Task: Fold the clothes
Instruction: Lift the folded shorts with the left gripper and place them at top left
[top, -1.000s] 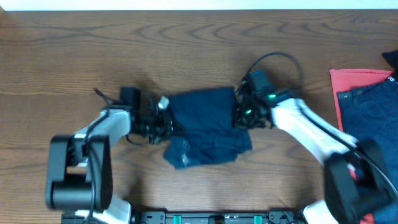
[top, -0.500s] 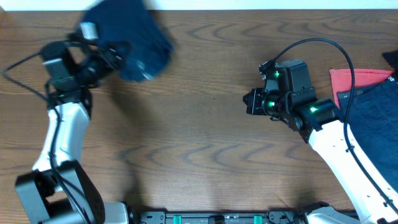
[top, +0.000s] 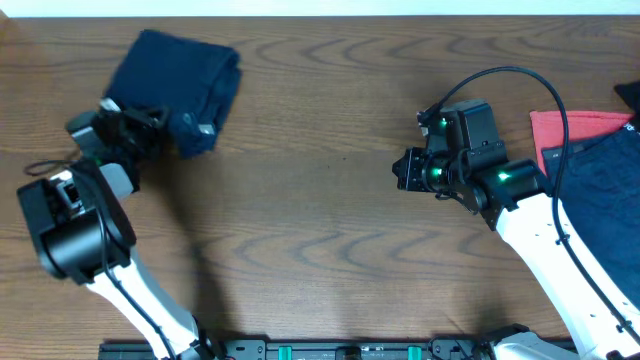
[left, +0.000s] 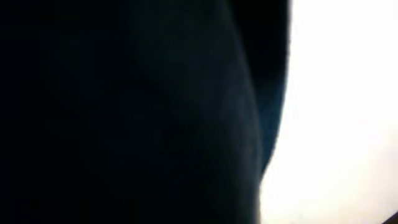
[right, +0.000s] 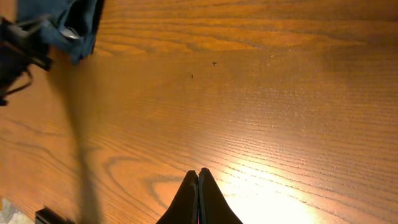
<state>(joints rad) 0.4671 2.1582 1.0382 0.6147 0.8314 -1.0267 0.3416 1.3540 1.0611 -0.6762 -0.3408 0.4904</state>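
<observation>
L arm (top: 85, 215) extended to far-left w/ L gripper (top: 160, 122) clamped on the shorts (top: 178, 80) at their edge. R arm (top: 540, 215) angled in from right. R gripper (top: 402, 168) was closed, empty, fingers pressed together, pointing left.

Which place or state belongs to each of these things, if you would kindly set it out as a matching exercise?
Things:
1. shorts
2. right gripper
3. red cloth
4. left gripper

Places or states:
A. shut and empty, above the table
B. folded, at the far left
C. shut on dark fabric
D. at the right edge

Pairs: 1-B, 2-A, 3-D, 4-C
</observation>
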